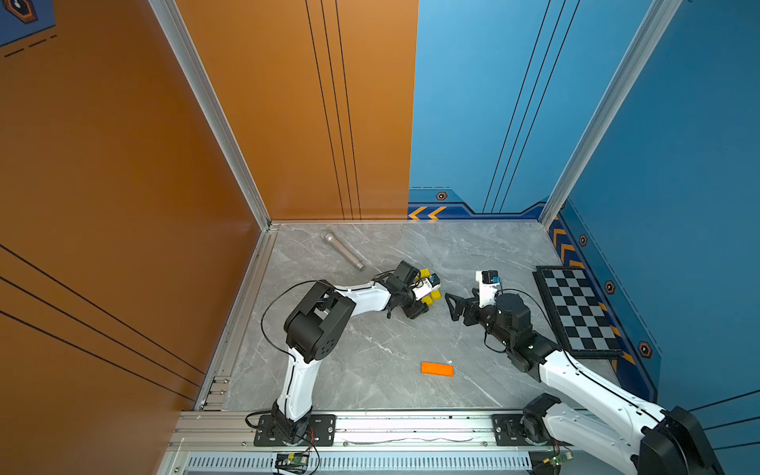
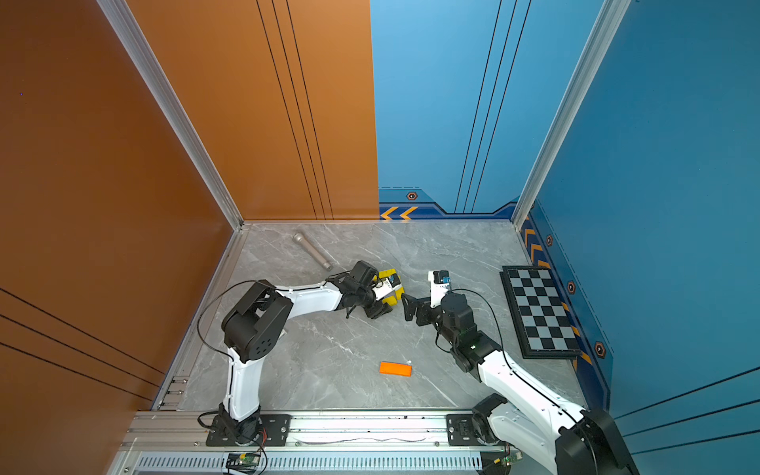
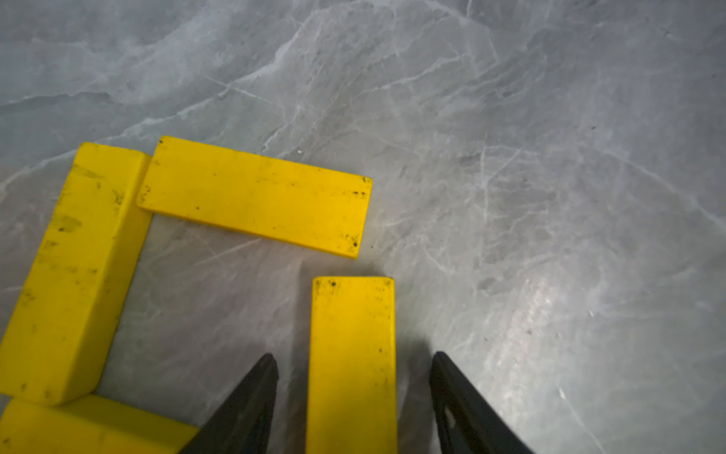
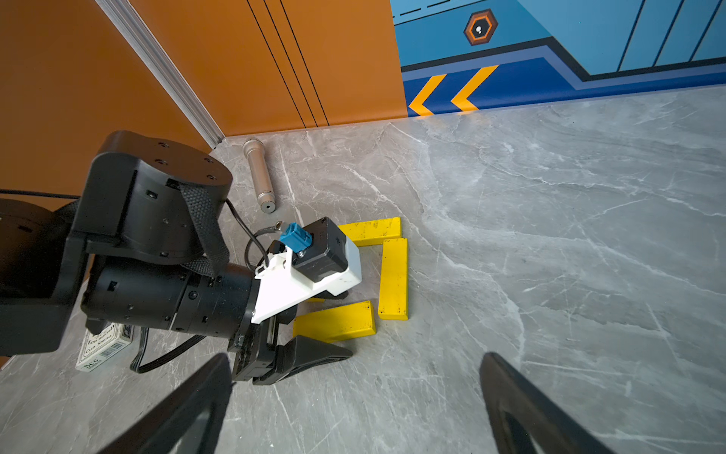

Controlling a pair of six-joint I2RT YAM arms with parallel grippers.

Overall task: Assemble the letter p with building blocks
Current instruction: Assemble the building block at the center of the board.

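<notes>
L jaws apart astride yellow block (image 3: 351,353), card box (image 4: 104,346) reads "BCG"

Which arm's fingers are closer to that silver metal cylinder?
Left. The left fingers straddle a yellow block not far from the cylinder; the right fingers hang farther off, beyond the yellow blocks.

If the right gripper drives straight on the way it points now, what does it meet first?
Probably the left gripper: its black finger lies just ahead, in front of the nearest yellow plank-like block. Relative height is unclear.
</notes>
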